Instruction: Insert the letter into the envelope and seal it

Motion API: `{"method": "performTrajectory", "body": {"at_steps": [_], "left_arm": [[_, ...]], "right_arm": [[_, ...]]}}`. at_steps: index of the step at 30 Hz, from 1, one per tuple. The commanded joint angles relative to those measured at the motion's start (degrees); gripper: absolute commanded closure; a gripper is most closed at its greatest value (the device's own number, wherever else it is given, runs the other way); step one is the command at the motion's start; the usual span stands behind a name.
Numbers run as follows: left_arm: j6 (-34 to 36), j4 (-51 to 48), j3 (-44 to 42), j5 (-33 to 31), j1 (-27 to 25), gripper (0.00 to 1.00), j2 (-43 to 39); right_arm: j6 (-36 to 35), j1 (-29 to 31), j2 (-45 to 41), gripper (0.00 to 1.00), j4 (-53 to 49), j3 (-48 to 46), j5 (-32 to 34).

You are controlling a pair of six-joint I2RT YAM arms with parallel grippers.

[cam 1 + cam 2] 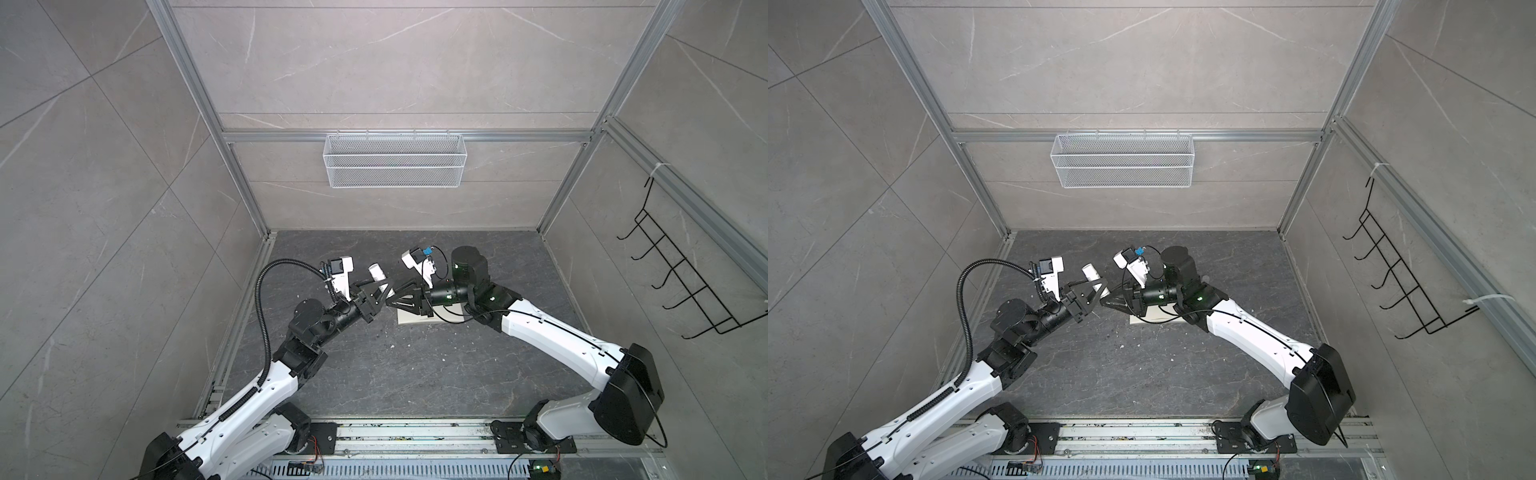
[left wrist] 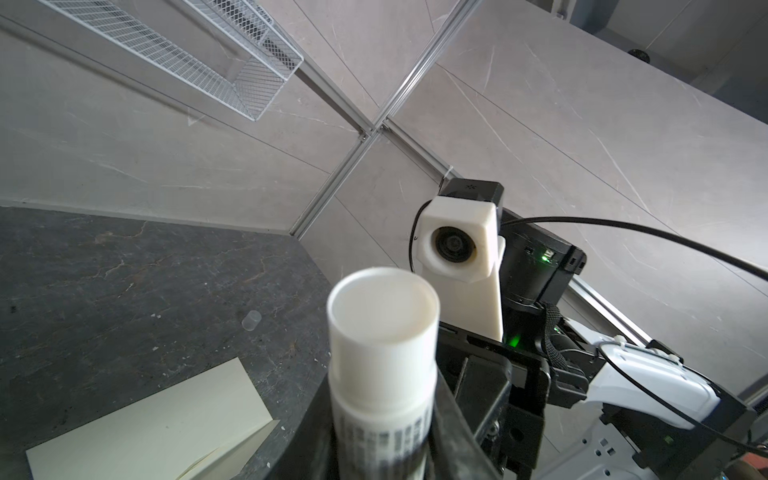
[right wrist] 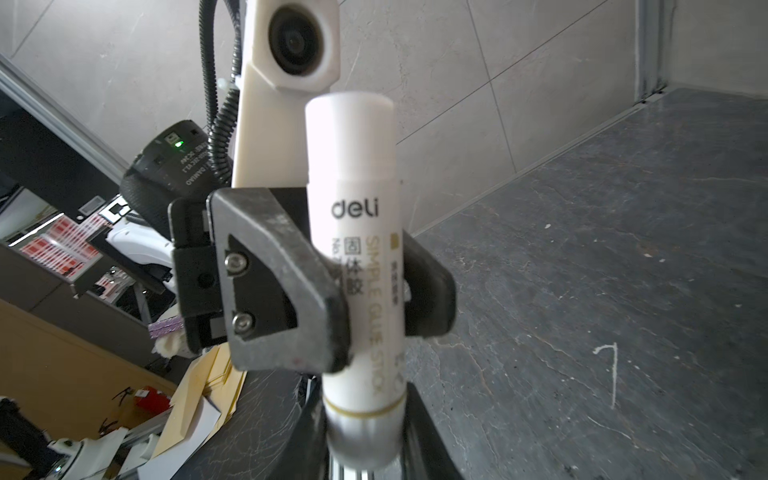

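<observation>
Above mid-table, the left gripper [image 3: 376, 303] clamps the glue stick [image 3: 353, 158]; the right gripper [image 1: 392, 303] flanks its base, grip unclear. At mid-table, the envelope [image 1: 409, 326] lies half-hidden beneath the right arm [image 1: 540, 328].

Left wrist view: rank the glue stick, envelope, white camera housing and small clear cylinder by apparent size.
1. glue stick and envelope: about alike; the stick is nearest the camera, the envelope runs off frame.
2. white camera housing
3. small clear cylinder
</observation>
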Motion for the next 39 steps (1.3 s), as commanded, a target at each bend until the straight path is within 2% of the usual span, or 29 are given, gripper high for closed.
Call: {"method": "performTrajectory", "body": {"at_steps": [1,3,5,10,16,26,39], "left_arm": [[-3.2,-2.5,1.7,-5.1,-0.3,1.0,-0.3],[-4.4,-3.9,2.2,-7.1,-0.3,1.0,-0.3],[-4.8,-4.6,2.5,-8.5,-0.3,1.0,-0.6],[-5.4,-4.8,2.8,-10.1,-0.3,1.0,-0.5],[-6.5,-4.2,2.9,-10.1,-0.3,1.0,-0.1],[-7.2,-3.9,2.6,-10.3,-0.3,1.0,-0.1],[-7.5,-3.9,2.5,-10.5,-0.3,1.0,-0.6]], "right_arm": [[-5.8,2.0,-6.3,0.5,-1.7,-2.3,24.2],[-10.9,6.1,-9.1,0.38,-3.2,-4.2,37.9],[-13.8,9.7,-11.0,0.29,-2.8,-5.8,47.2],[-19.7,17.4,-11.0,0.26,-0.8,-7.5,64.0],[-25.5,23.9,-6.3,0.29,3.9,-5.8,75.8],[-26.4,25.9,-2.1,0.38,8.5,-4.7,79.0],[-25.3,26.2,-0.2,0.42,9.3,-3.1,78.4]]}}
